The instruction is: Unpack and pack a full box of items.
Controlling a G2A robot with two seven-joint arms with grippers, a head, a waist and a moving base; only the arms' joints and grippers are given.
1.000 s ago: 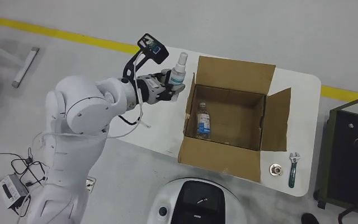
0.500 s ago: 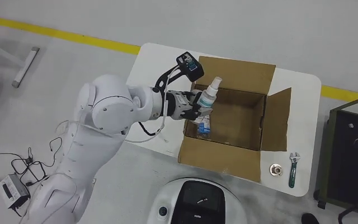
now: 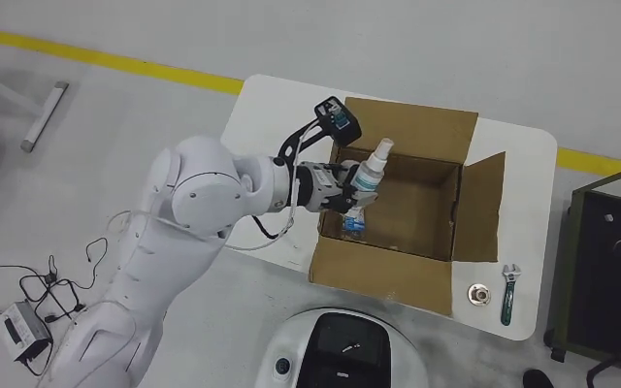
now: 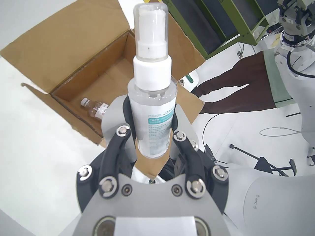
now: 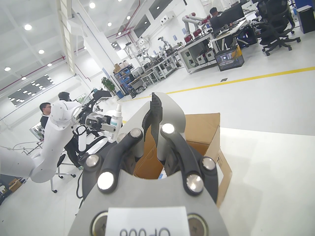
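Note:
My left gripper [image 3: 351,188] [image 4: 151,116] is shut on a clear spray bottle [image 3: 370,171] [image 4: 152,99] with a white pump and a clear cap. It holds the bottle tilted above the left wall of the open cardboard box [image 3: 408,121] [image 4: 73,47]. A small clear water bottle [image 3: 353,223] [image 4: 94,107] lies on the box floor near that wall, partly hidden in the top view. My right gripper [image 5: 154,110] is shut on nothing, near the box [image 5: 204,128], and its view shows the left gripper [image 5: 108,126] with the spray bottle [image 5: 116,119] farther off.
A blue-green wrench [image 3: 507,294] and a small round metal part [image 3: 478,294] lie on the white table [image 3: 262,126] at its front right corner. A green cabinet [image 3: 587,272] stands off the table's right end. The box flaps stand open at the back and right.
My left arm has carried the spray bottle to the right, from over the bare table left of the box to above the box's left wall. The bottle has tilted more.

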